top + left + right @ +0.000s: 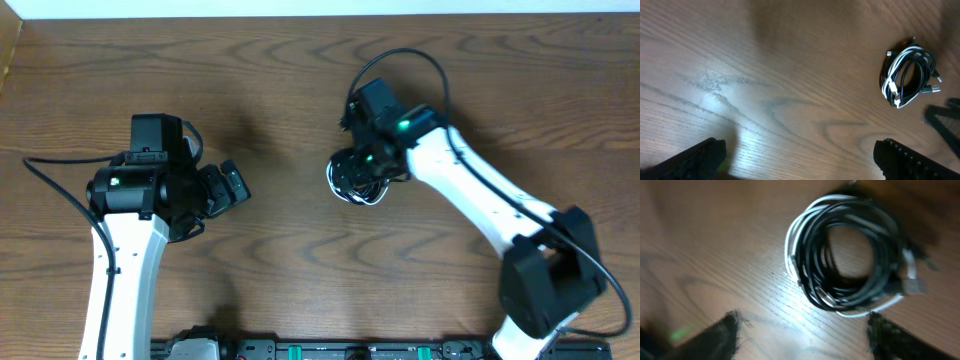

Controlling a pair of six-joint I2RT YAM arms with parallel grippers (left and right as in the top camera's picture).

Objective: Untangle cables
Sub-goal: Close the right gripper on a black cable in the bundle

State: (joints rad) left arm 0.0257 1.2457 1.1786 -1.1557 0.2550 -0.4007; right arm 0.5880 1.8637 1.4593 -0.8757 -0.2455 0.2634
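**Cables in one coil on the table, both claws empty**

The cables (807, 275) lie as a single flat ring on the bare wooden table (300, 80). Black turns are wound several times round, and the white cable (789, 242) runs along the outer edge of the ring and threads through it in places. A few small plug ends (935, 90) stick out of the ring on one side. Nothing has been pulled free.

By the look of them, these cords are light, thin and limp. The ring should slide across the smooth wood with hardly any push, and a tug on one strand is likely to drag the others with it. The jackets seem slick, so a pinch on a bare run may slip. A plug end, or the white strand where it stands clear of the black on the ring's outer edge, looks like the best place to take hold. Gripping across the whole ring would only lift the bundle as one.

The right gripper (805, 335) hangs just above the ring at its near edge. Its fingers stand apart with only wood between them, and it holds no cord. The left gripper (800, 162) is well away from the ring on the side opposite the right arm. Its jaws are spread wide and empty over bare wood.
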